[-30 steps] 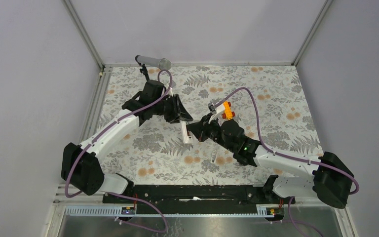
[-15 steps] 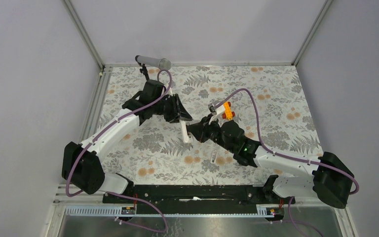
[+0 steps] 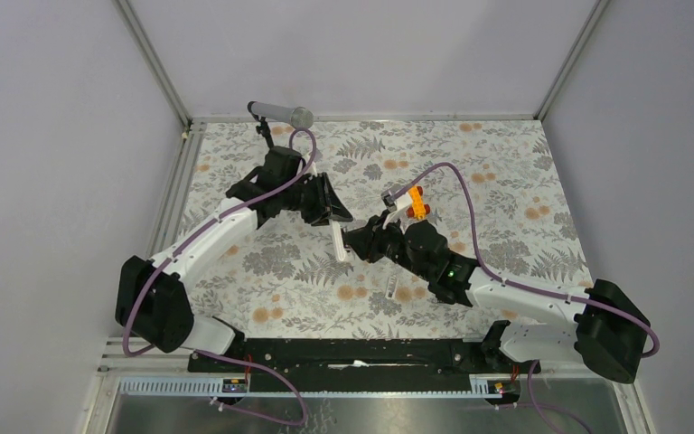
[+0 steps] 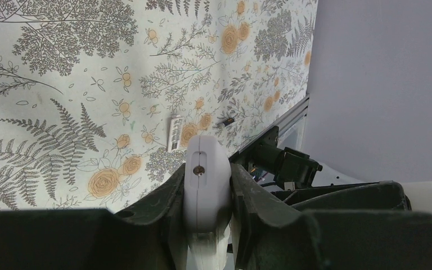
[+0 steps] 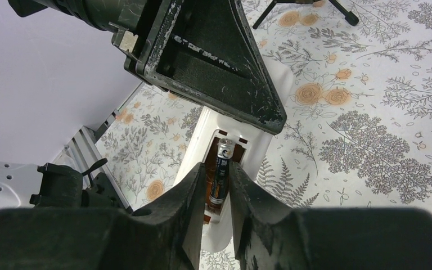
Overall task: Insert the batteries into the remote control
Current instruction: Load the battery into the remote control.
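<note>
My left gripper (image 3: 334, 217) is shut on the remote control (image 3: 339, 242), a slim white bar held a little above the table; its rounded end fills the left wrist view (image 4: 205, 180) between the black fingers. The remote's back compartment faces my right gripper (image 3: 354, 240). In the right wrist view one of the batteries (image 5: 221, 171), dark with a metal cap, lies in that compartment. The right fingertips (image 5: 198, 174) flank it, with a thin gap on the left side. A second tiny dark cylinder (image 4: 225, 120) lies on the table farther off.
A small flat white cover piece (image 3: 389, 285) rests on the floral mat in front of the right arm, also seen from the left wrist (image 4: 175, 132). An orange toy car (image 3: 413, 201) stands behind the right gripper. A grey cylinder on a tripod (image 3: 280, 112) stands at the back left.
The right jaws have eased apart a little around the battery. Both arms and the remote have stayed almost where they were.
</note>
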`<state>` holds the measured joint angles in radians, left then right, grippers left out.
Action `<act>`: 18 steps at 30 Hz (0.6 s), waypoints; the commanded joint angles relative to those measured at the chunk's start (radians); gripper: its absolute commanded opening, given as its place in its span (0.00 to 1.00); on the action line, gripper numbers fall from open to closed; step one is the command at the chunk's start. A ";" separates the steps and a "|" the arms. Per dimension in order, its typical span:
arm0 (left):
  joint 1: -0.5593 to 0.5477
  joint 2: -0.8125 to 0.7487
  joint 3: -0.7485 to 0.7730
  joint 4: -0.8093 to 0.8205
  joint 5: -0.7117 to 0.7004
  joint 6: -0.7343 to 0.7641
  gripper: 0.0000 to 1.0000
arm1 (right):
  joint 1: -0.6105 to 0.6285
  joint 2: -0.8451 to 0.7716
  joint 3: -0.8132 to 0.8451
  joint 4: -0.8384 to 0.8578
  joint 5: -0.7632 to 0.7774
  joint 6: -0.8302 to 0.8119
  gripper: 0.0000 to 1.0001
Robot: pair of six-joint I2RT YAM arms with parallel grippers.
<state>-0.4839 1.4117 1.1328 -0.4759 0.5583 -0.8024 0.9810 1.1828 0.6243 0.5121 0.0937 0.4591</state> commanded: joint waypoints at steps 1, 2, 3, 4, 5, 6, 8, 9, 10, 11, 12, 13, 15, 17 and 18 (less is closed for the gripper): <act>0.007 0.000 0.010 0.057 0.038 -0.011 0.00 | 0.007 -0.014 0.048 -0.009 0.019 0.014 0.30; 0.007 0.000 0.007 0.057 0.037 -0.010 0.00 | 0.007 -0.015 0.052 -0.014 0.022 0.018 0.31; 0.007 0.000 0.007 0.057 0.035 -0.009 0.00 | 0.007 -0.017 0.055 -0.017 0.027 0.020 0.31; 0.007 -0.002 0.005 0.057 0.031 -0.007 0.00 | 0.008 -0.022 0.056 -0.021 0.033 0.023 0.32; 0.007 -0.002 0.005 0.056 0.025 -0.004 0.00 | 0.007 -0.028 0.060 -0.028 0.039 0.028 0.33; 0.007 -0.002 0.006 0.052 0.019 -0.001 0.00 | 0.008 -0.034 0.066 -0.039 0.045 0.033 0.34; 0.007 0.001 0.009 0.046 0.007 0.008 0.00 | 0.007 -0.051 0.076 -0.063 0.060 0.041 0.39; 0.007 0.001 0.010 0.043 0.001 0.012 0.00 | 0.008 -0.060 0.081 -0.077 0.071 0.047 0.44; 0.007 0.003 0.012 0.041 -0.004 0.016 0.00 | 0.007 -0.070 0.087 -0.091 0.084 0.054 0.49; 0.007 0.003 0.013 0.040 -0.008 0.019 0.00 | 0.007 -0.080 0.094 -0.113 0.095 0.060 0.53; 0.007 0.006 0.014 0.040 -0.011 0.021 0.00 | 0.007 -0.088 0.104 -0.134 0.106 0.063 0.57; 0.007 0.007 0.014 0.040 -0.014 0.025 0.00 | 0.007 -0.094 0.114 -0.157 0.119 0.070 0.61; 0.007 0.009 0.016 0.046 -0.022 0.030 0.00 | 0.006 -0.101 0.135 -0.195 0.131 0.085 0.69; 0.007 0.010 0.015 0.060 -0.026 0.032 0.00 | 0.005 -0.098 0.157 -0.237 0.140 0.119 0.74; 0.007 0.009 0.015 0.069 -0.026 0.032 0.00 | 0.005 -0.093 0.169 -0.263 0.149 0.140 0.76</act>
<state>-0.4831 1.4242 1.1320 -0.4698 0.5457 -0.7845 0.9817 1.1046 0.7174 0.3359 0.1783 0.5320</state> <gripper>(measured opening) 0.278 0.729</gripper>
